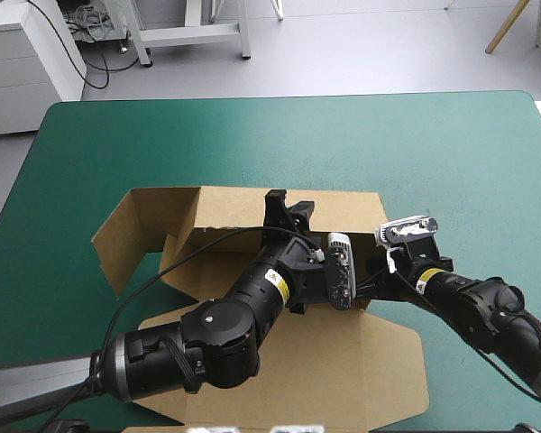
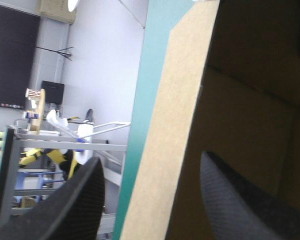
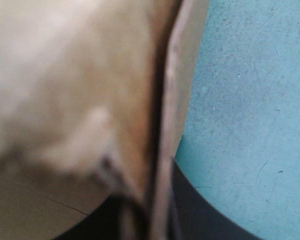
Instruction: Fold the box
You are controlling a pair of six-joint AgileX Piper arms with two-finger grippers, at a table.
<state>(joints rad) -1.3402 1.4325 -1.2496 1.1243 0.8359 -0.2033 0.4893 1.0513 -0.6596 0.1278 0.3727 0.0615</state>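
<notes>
**Operator:** Where is the box, and what condition is it in?

**Technician:** The box (image 1: 234, 206) lies mid-table (image 1: 451, 144), closer to the near edge. Its far wall is raised. One flap (image 1: 117, 236) splays toward the left edge, and the lid (image 1: 343, 361) lies flat at the near edge.

**Operator:** What are the grippers doing?

**Technician:** On the left gripper (image 2: 151, 160) the fingers stand wide apart, straddling the far wall without clamping it. The right gripper (image 3: 159, 205) is all but closed, pinching the board at the box's right side.

**Operator:** How will the box handle?

**Technician:** Judged light, stiff across its panels and weak at the creases. Untucked walls are likely to spring back, and the board may slide on the cover if pushed. Grip a wall at its top edge, away from corners.

**Operator:** What is in the way?

**Technician:** No loose item is seen near the box. The two arms crowd each other above it, the left arm overhangs the lid, and the splayed flap is unsecured.
</notes>
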